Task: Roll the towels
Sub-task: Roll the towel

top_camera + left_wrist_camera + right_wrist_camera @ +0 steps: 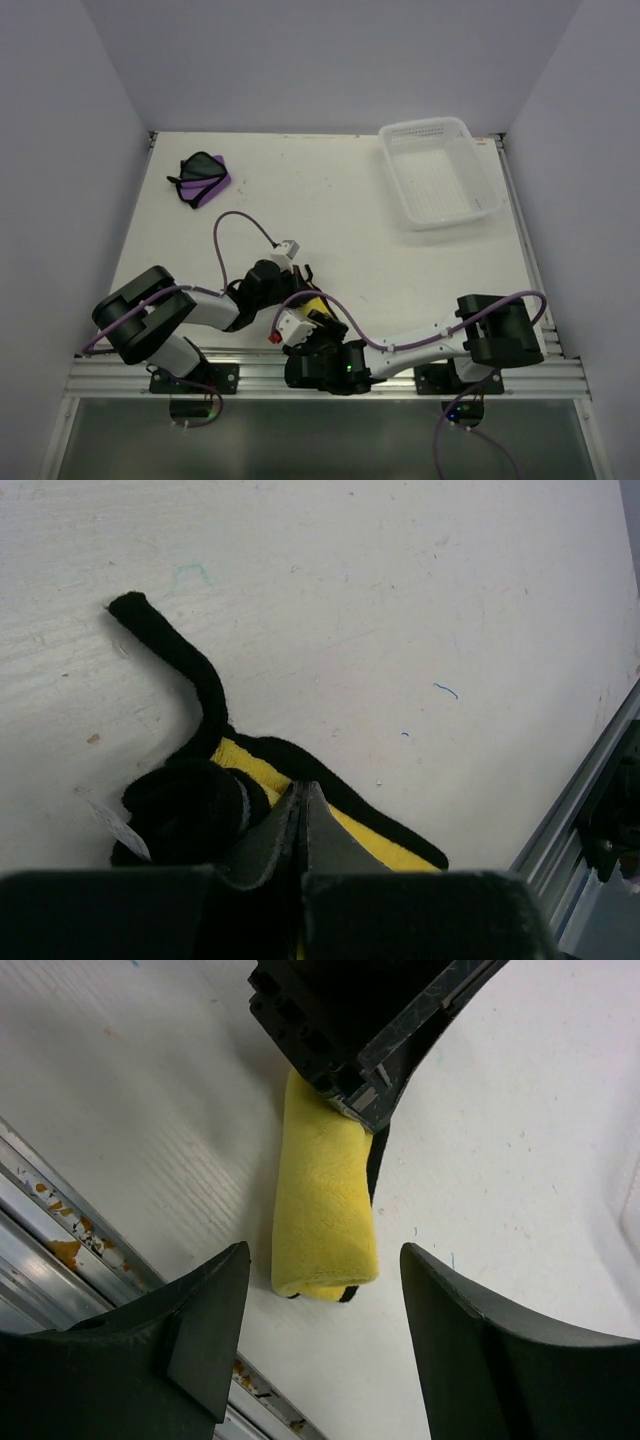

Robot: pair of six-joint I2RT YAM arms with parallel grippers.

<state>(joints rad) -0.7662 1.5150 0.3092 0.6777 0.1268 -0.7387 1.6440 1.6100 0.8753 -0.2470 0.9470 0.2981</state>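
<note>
Top view: table (350,220) fills mid frame. Far towel (203,177) sits upper left on the table. Basket (440,172) sits upper right on the table, well apart from it. Near towel (313,304) is lower centre, near the rail (570,375) along the table's bottom edge. Left arm (190,305) enters from lower left and right arm (430,340) from lower right. They meet over the near towel.

Right wrist view: the near towel lies centre frame between the right gripper (322,1258) fingers, touching neither. Left gripper (362,1110) is on its upper end. The rail is lower left.

Left wrist view: the left gripper tip, bottom centre, is on the near towel. Its loop (190,670) runs to the upper left.
</note>
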